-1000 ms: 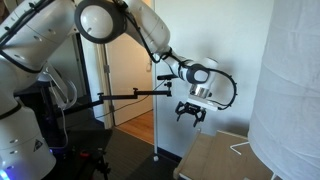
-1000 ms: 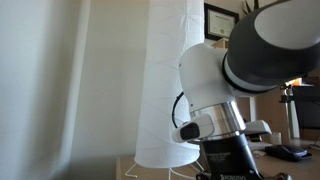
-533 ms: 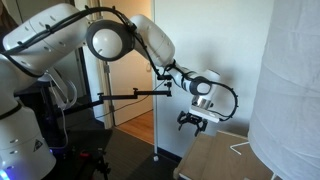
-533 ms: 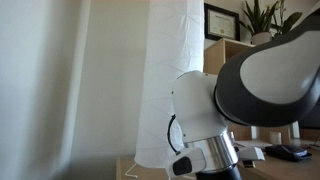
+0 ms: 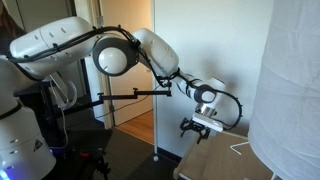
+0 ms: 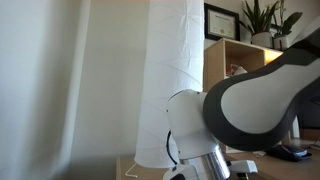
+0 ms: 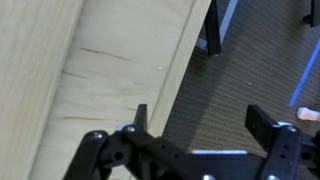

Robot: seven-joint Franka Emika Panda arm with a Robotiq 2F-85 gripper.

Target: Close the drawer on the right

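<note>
The drawer [image 5: 222, 158] is a low light-tan wooden box with a flat pale top, at the bottom right in an exterior view, with a thin white wire piece [image 5: 240, 148] on it. My gripper [image 5: 197, 129] hangs open and empty just above the drawer's near edge. In the wrist view the pale wooden top [image 7: 90, 70] fills the left side, its darker front edge [image 7: 185, 70] runs diagonally, and the open gripper [image 7: 200, 118] straddles that edge over dark carpet. In an exterior view [image 6: 150, 165] only a sliver of the tan top shows behind the arm.
A large white paper lamp stands on the drawer's top and shows in both exterior views [image 6: 175, 70]. A black stand with a horizontal bar [image 5: 125, 96] stands left of the gripper. A doorway [image 5: 130, 100] lies behind. A black leg [image 7: 215, 30] stands on the carpet.
My gripper has moved down and a little to the right, closer to the drawer's top edge. The arm's joint now fills more of the lower frame in an exterior view.
</note>
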